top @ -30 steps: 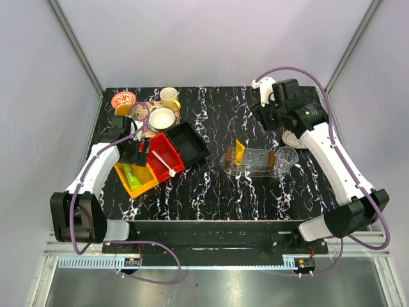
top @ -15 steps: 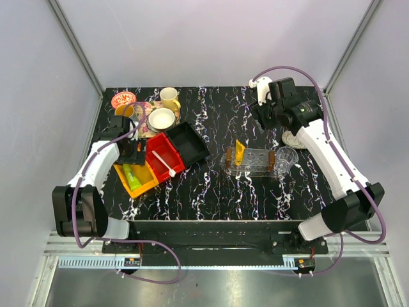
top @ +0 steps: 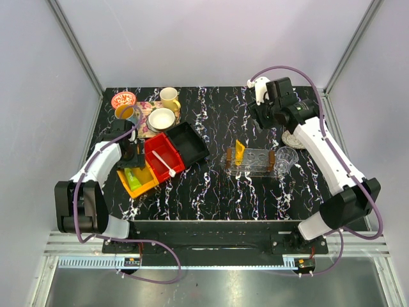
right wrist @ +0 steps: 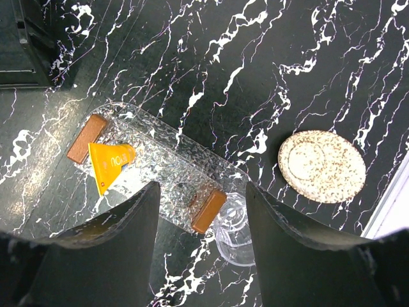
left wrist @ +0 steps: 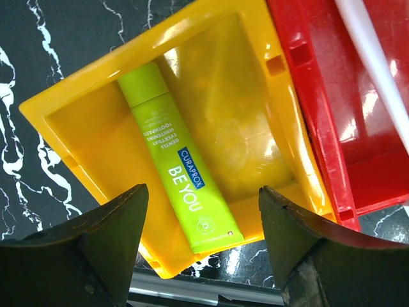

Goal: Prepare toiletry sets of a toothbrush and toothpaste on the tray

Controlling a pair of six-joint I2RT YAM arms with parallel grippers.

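The lime green toothpaste [left wrist: 174, 165] lies flat in the yellow bin [left wrist: 83, 141], also seen from above [top: 133, 180]. My left gripper [left wrist: 202, 251] hangs open over that bin [top: 131, 164], one jaw on each side of the tube's flat end, touching nothing. A white toothbrush [left wrist: 376, 56] lies in the red bin [top: 163, 162]. The orange-yellow toothpaste [right wrist: 107, 164] rests at the clear rack with brown ends [right wrist: 208, 211], over the clear textured tray [right wrist: 167, 151]. My right gripper [right wrist: 201, 252] is open, high above the rack's end [top: 265, 118].
A clear glass cup [right wrist: 235, 238] stands against the rack's right end. A speckled coaster [right wrist: 321, 165] lies beyond it. A black bin [top: 190, 142] touches the red bin [left wrist: 319, 96]. The floral tray with cups [top: 155, 116] sits at the back left.
My left gripper has come down a little over the yellow bin, and its jaws have narrowed. The right arm has drifted slightly left and back.
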